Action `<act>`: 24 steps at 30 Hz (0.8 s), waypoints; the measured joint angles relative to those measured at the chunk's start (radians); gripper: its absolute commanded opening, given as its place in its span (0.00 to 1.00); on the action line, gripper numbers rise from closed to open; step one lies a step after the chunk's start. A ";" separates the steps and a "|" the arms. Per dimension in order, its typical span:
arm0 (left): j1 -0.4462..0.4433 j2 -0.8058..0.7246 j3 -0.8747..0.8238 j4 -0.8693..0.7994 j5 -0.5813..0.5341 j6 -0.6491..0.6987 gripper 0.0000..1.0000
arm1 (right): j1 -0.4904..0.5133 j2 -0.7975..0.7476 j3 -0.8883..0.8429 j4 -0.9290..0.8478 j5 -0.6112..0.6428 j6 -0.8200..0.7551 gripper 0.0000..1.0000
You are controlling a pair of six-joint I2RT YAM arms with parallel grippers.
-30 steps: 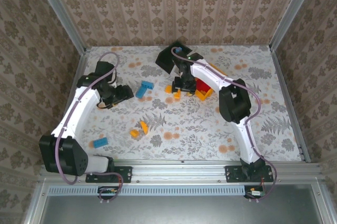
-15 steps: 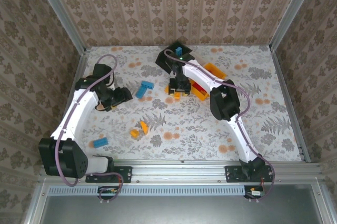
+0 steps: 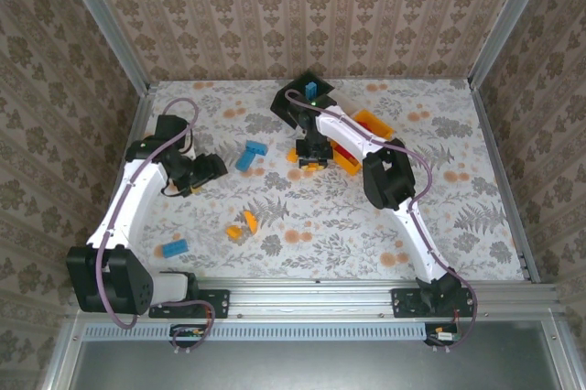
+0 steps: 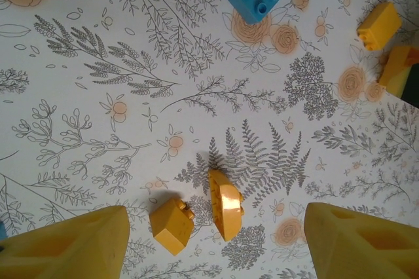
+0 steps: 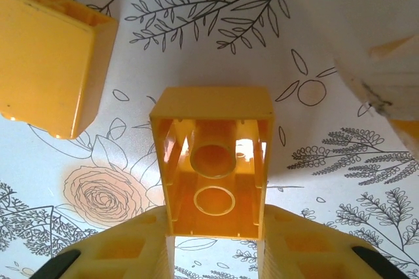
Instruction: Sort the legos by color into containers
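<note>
In the right wrist view my right gripper point(image 5: 213, 247) is shut on an orange-yellow lego point(image 5: 213, 161), its hollow underside facing the camera. A second orange-yellow brick point(image 5: 52, 56) lies just beyond it to the left. From above, that gripper point(image 3: 311, 156) is beside the orange-yellow container point(image 3: 374, 123) and near the black container point(image 3: 291, 108), which holds a blue brick point(image 3: 313, 90). My left gripper point(image 4: 216, 253) is open above the table, with two orange-yellow bricks point(image 4: 171, 225) point(image 4: 224, 204) lying clear of its fingers. Seen from above, the left gripper point(image 3: 209, 168) hovers at the left.
Blue bricks point(image 3: 252, 154) point(image 3: 174, 248) and two orange ones point(image 3: 244, 225) lie loose on the floral table. Something red point(image 3: 344, 146) lies in the orange-yellow container. A white surface point(image 5: 366, 30) fills the right wrist view's upper right. Metal rails edge the table.
My right gripper has closed on the orange-yellow brick after coming down. The left arm has barely moved and stays open.
</note>
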 measured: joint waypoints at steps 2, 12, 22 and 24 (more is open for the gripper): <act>0.000 0.001 0.000 0.008 0.004 0.000 0.72 | 0.000 -0.006 0.003 -0.001 0.000 0.000 0.30; -0.027 0.059 0.000 0.039 0.022 -0.001 0.72 | -0.058 -0.058 0.318 -0.063 0.000 0.004 0.30; -0.115 0.085 0.002 0.048 0.022 -0.013 0.72 | -0.228 -0.022 0.416 -0.031 -0.014 0.040 0.30; -0.122 0.085 0.002 0.048 0.022 -0.018 0.72 | -0.246 -0.011 0.400 0.005 -0.028 0.049 0.30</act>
